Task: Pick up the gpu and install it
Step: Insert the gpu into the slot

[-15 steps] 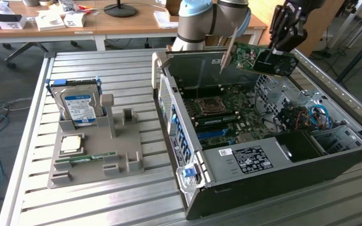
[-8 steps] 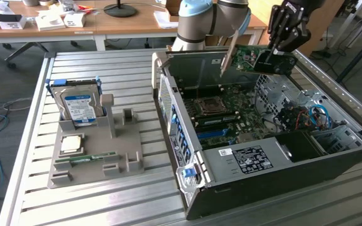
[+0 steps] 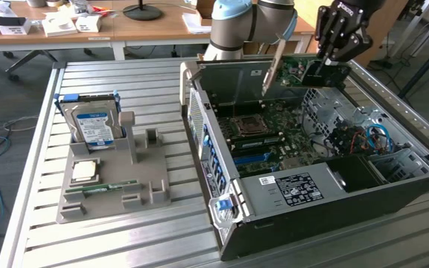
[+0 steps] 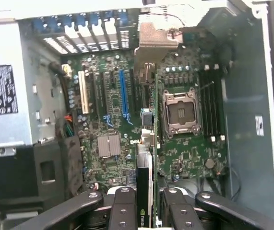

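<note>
Nearest in the exterior view, the open case [image 3: 289,190] lies on its side on the slatted bench [image 3: 110,234], its motherboard [image 3: 274,131] facing up. Above the case's far side, the gripper [image 3: 332,60] pinches the gpu [image 3: 304,71], which hangs in the air clear of the board, with its bracket [image 3: 274,70] toward the exterior view's left. Well apart on that left side, a grey tray [image 3: 110,190] carries an upright hard drive [image 3: 94,125].

From the wrist view, the gripper [image 4: 145,194] clamps the gpu [image 4: 144,175] edge-on between its fingers [image 4: 122,206]. The card hangs over the motherboard [image 4: 184,158], between the blue slot [image 4: 123,93] and the CPU socket [image 4: 180,112].
</note>
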